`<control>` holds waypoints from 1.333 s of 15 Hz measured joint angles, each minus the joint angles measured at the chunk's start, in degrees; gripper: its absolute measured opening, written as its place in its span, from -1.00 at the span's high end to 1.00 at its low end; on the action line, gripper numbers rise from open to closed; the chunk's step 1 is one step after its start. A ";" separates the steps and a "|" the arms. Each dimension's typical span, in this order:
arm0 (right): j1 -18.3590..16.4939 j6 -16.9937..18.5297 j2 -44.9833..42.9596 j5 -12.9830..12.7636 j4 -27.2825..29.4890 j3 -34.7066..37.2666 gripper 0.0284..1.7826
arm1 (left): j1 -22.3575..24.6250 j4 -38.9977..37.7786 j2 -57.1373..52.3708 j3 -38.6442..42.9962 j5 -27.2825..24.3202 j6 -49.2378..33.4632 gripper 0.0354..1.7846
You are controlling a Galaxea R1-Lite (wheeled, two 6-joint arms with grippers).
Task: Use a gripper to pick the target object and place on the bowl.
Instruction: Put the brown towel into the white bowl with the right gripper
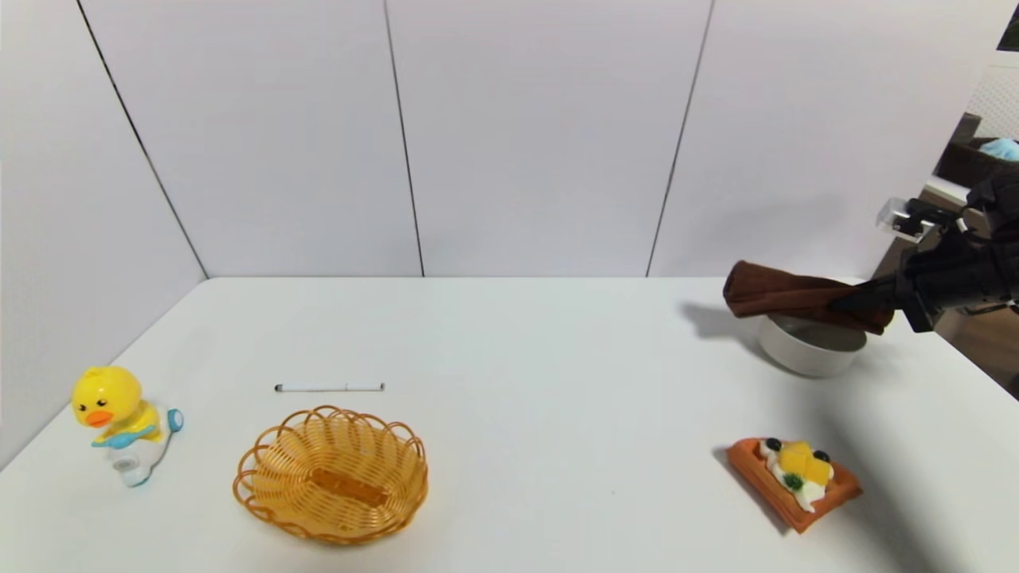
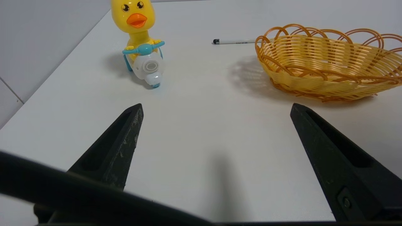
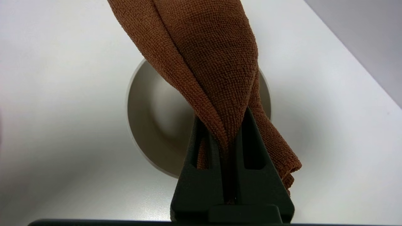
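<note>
Nearest the head cam, an orange wicker basket is seen lower left of frame, w/ a yellow duck toy at far left and a white pen just above the basket. An orange waffle toy is seen lower right. At mid right, the right gripper is clamped on a brown towel, which is held level over the off-white bowl and sticks out past the rim toward frame left. Whether cloth touches the rim can't be told.

Left wrist view: the left gripper is held just above the white table, fingers spread wide w/ nothing between them. The duck toy is seen upper left, the pen top centre, the basket upper right.

Right wrist view: the right gripper is seen at bottom centre, fingers pinched narrow on the towel. The cloth runs up through frame centre across the bowl, whose mouth is partly covered.
</note>
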 joint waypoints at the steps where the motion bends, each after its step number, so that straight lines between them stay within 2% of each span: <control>1: 0.02 0.05 0.21 0.02 0.01 -0.02 0.87 | 0.00 0.00 0.00 0.00 -0.02 0.02 -0.89; 14: -2.12 0.13 0.18 -0.59 0.21 -0.34 0.87 | 0.00 0.00 0.00 0.00 -0.02 0.00 -0.89; 18: -2.21 0.24 0.11 -1.10 0.21 -0.45 0.18 | 0.00 0.00 0.00 0.00 -0.02 0.00 -0.89; 20: -2.29 0.29 0.11 -1.16 0.23 -0.67 -0.06 | 0.00 0.00 0.00 0.00 -0.02 -0.01 -0.89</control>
